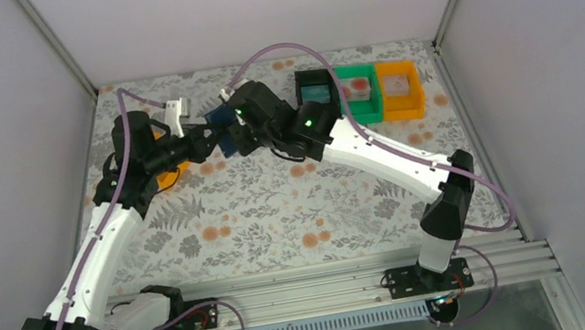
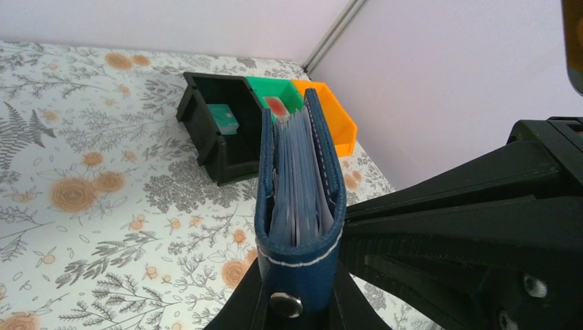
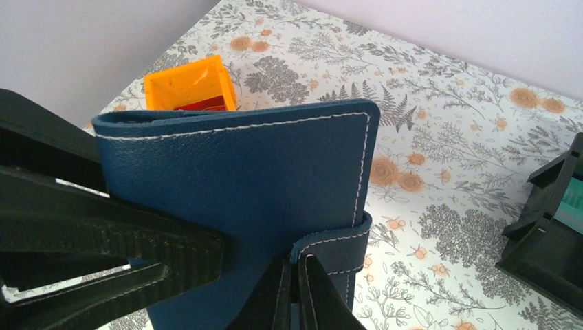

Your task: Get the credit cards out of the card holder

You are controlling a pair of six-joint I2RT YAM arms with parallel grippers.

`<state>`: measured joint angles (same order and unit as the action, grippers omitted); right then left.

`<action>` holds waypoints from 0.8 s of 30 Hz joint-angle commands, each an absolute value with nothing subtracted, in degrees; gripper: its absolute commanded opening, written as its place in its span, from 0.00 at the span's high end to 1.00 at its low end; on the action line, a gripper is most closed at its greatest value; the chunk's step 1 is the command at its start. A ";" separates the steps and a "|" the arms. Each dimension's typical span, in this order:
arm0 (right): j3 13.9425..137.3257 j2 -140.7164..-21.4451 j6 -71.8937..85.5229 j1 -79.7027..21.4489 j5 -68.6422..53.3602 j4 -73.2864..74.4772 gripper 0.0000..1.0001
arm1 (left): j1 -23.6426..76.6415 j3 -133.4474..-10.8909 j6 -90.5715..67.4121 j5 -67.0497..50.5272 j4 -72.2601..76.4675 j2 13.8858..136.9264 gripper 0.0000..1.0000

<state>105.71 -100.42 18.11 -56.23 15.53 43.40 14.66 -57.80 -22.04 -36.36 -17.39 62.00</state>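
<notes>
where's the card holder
Top view, back centre-left: the card holder is held up between the left gripper and right gripper, just left of the black bin.

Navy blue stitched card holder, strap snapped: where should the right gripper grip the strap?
Closure strap, rounded free end, approached edge-on along the cover face: the strap wraps round the navy blue card holder's edge, so only that end lifts. The right gripper is shut there.

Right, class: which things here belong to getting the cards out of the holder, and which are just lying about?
In the job: card holder, gripped by the left fingers; its closure tab, pinched by the right fingers; teal card in the black bin.
Lying about: green bin, orange bin, second orange bin by the left arm.
</notes>
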 commanded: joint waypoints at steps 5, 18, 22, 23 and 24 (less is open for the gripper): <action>92.53 -92.04 16.81 -45.24 21.43 46.96 0.96 | 15.43 -57.69 -20.55 -40.50 -14.14 59.54 0.98; 83.84 -74.77 3.92 -37.18 -8.21 37.74 0.67 | 15.31 -55.33 -16.70 -43.82 -12.10 58.51 0.98; 81.71 -67.78 1.38 -37.21 -22.61 31.45 0.01 | 15.29 -57.06 -12.82 -43.33 -13.92 58.46 0.98; 80.69 -66.56 1.99 -37.18 -25.60 29.06 0.01 | 15.22 -57.32 -11.81 -43.26 -14.30 58.45 0.98; 79.77 -65.77 3.32 -37.18 -27.71 26.84 0.01 | 15.21 -57.53 -11.07 -44.09 -14.23 58.39 0.98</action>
